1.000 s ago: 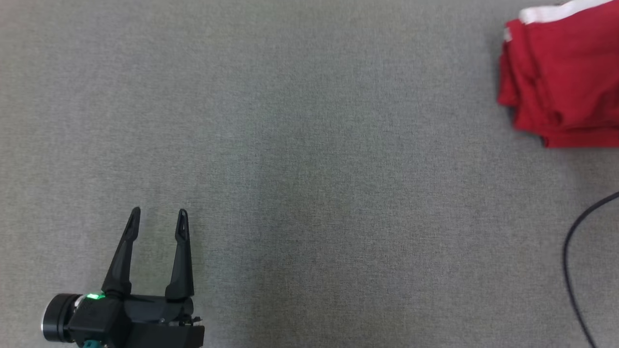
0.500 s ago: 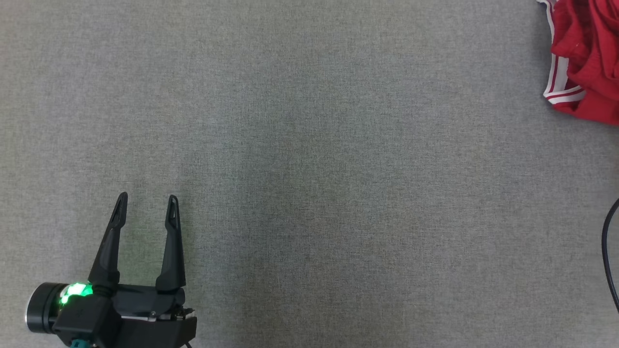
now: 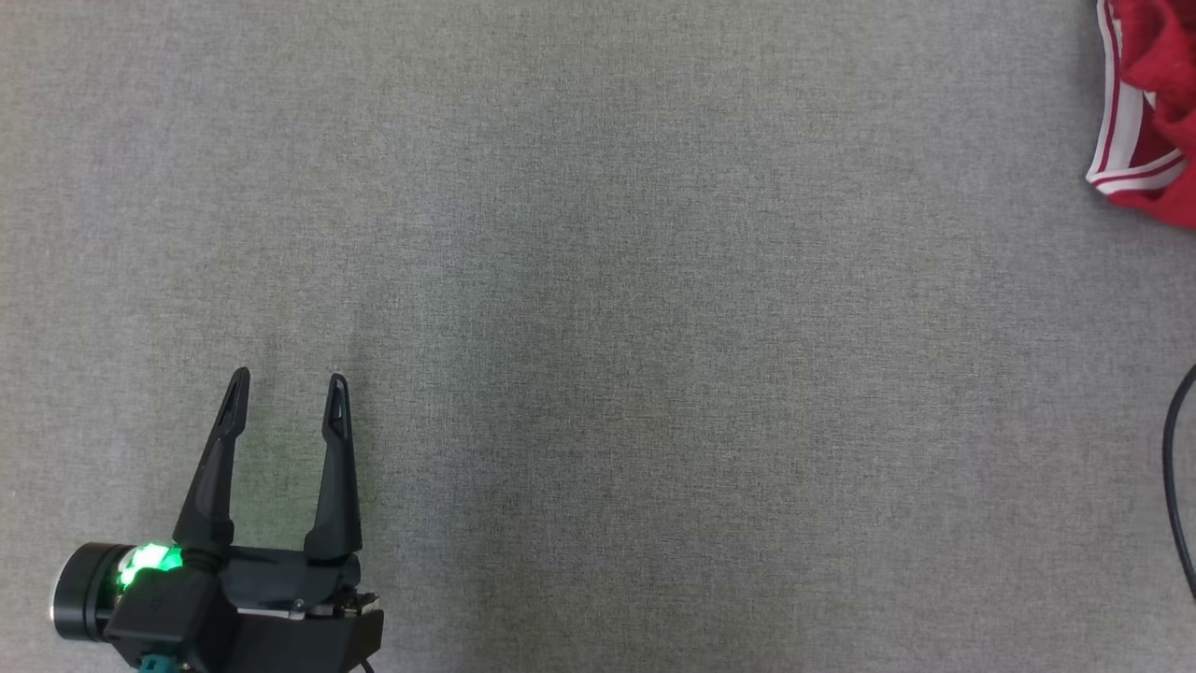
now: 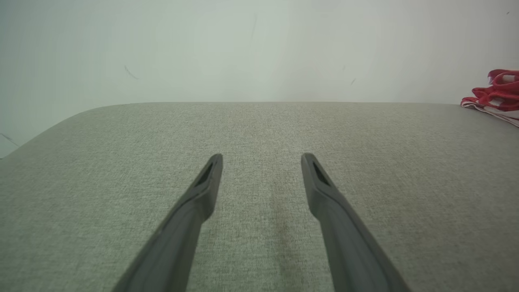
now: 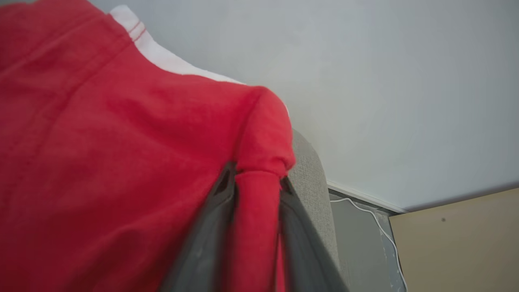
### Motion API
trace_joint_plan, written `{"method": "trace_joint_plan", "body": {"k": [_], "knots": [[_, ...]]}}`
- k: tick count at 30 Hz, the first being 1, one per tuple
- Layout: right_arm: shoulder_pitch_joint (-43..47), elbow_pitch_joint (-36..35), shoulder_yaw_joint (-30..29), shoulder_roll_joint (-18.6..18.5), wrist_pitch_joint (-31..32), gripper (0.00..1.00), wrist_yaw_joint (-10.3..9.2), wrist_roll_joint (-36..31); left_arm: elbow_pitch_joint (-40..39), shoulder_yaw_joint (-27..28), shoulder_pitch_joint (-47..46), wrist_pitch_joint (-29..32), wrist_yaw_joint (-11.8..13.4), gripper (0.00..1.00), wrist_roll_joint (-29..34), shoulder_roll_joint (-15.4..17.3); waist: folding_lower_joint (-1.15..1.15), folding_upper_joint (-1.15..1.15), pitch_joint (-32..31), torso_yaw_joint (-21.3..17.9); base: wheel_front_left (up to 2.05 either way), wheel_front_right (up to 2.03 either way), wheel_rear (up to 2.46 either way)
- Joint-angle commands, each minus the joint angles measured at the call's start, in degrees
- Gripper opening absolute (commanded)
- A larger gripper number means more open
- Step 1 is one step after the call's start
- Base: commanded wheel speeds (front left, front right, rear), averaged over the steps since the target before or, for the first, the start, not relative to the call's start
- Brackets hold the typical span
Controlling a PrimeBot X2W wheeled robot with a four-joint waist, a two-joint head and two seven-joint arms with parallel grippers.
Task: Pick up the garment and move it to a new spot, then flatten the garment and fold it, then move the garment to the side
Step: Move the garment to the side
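Note:
The garment [image 3: 1168, 56] is red cloth with a white striped edge, bunched at the top right corner of the grey surface in the head view. It appears again at the far right of the left wrist view [image 4: 496, 91]. In the right wrist view the garment [image 5: 121, 162] hangs close in front of the camera. My right gripper [image 5: 256, 175] is opening around a fold of it, with a finger on each side. My left gripper [image 3: 288, 378] rests open at the lower left, far from the cloth. Nothing lies between its fingers in its own view [image 4: 262, 156].
A dark cable [image 3: 1173, 467] curves along the right edge of the grey fabric surface [image 3: 598, 327]. Behind the surface rises a pale wall [image 4: 259, 48]. In the right wrist view a white cable [image 5: 365, 207] and a tan panel [image 5: 454, 243] lie beyond the surface's edge.
The garment has moved right and up toward the corner of the head view, changing from a flat folded stack to a bunched shape with its striped edge showing. The left gripper stays open.

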Motion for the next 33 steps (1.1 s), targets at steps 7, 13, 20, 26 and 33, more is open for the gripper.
{"method": "trace_joint_plan", "body": {"k": [7, 13, 20, 26, 33], "knots": [[-1.9, 3.2, 0.5, 0.7, -1.7, 1.00, -0.03, -1.1, 0.5, -0.1, -0.6, 0.0, 0.4, 1.00, 0.5, 0.1, 0.00, 0.00, -0.6, 0.2, 0.00, 0.00, 0.00], [-2.7, 3.6, -2.2, 3.0, -4.2, 1.00, -0.03, 1.2, 1.4, -0.1, -0.2, 0.0, 0.6, 1.00, -0.2, -0.2, 0.00, 0.00, -2.8, 0.0, 0.00, 0.00, 0.00], [-0.5, -2.8, -8.4, 5.8, -5.1, 1.00, -0.03, 5.8, 3.3, 0.2, 1.8, 0.0, 0.8, 1.00, -1.7, -0.5, 0.00, 0.00, -6.8, -0.4, 0.00, 0.00, 0.00], [6.1, -12.2, -17.7, 8.2, -5.0, 1.00, -0.03, 3.5, 4.6, 1.1, 3.5, 0.0, 1.0, 1.00, -3.3, -0.8, 0.00, 0.00, -11.2, -1.0, 0.00, 0.00, 0.00], [22.1, -24.0, -31.8, 16.7, -5.0, 1.00, -0.03, -2.7, 6.5, 2.4, 6.4, 0.0, 0.8, 1.00, -4.1, -1.1, 0.00, 0.00, -17.6, -1.6, 0.00, 0.00, 0.00]]}}
